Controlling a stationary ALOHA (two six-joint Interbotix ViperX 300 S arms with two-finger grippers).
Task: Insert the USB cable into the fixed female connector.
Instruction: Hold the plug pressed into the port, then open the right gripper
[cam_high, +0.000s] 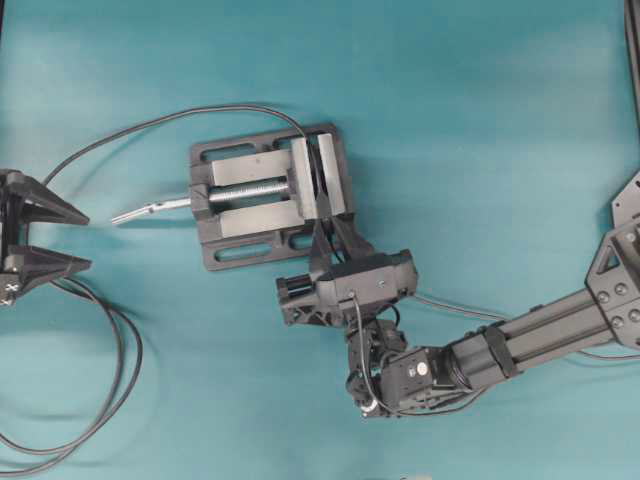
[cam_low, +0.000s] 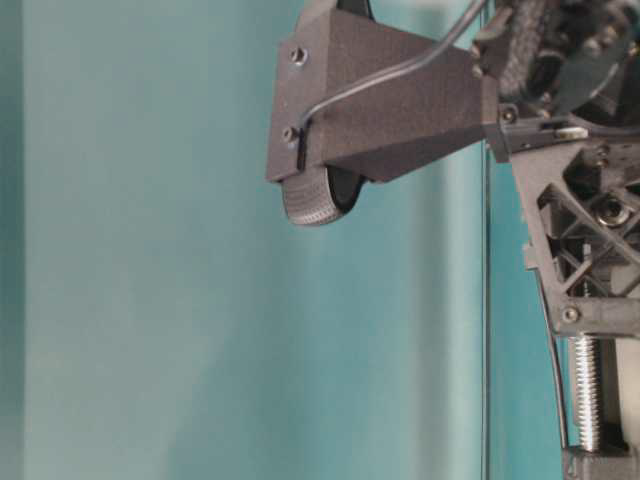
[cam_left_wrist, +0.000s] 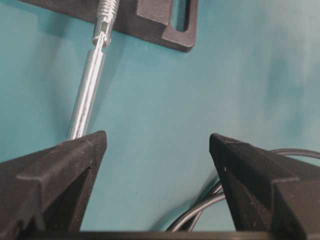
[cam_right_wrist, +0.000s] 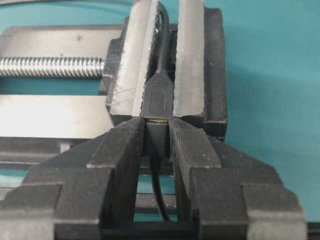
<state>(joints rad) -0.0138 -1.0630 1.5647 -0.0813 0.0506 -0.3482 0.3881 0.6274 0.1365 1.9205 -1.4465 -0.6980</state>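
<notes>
The right gripper (cam_right_wrist: 156, 137) grasps the stubby dark USB plug (cam_right_wrist: 156, 134), its tip meeting the clamped black female connector (cam_right_wrist: 159, 97) in the grey metal vise (cam_right_wrist: 190, 60). The left gripper (cam_left_wrist: 157, 165) stands released, fingers wide apart.

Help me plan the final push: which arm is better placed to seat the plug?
Right. The right gripper holds the USB cable plug against the fixed female connector in the vise; the left gripper hangs open, apart.

The right gripper's fingers (cam_right_wrist: 187, 142) cover most of the USB cable's plug (cam_right_wrist: 157, 136). Left gripper (cam_high: 48, 238) cut off at the overhead's left edge. Vise (cam_low: 598, 400) mostly off-frame, lower right, table-level.
</notes>
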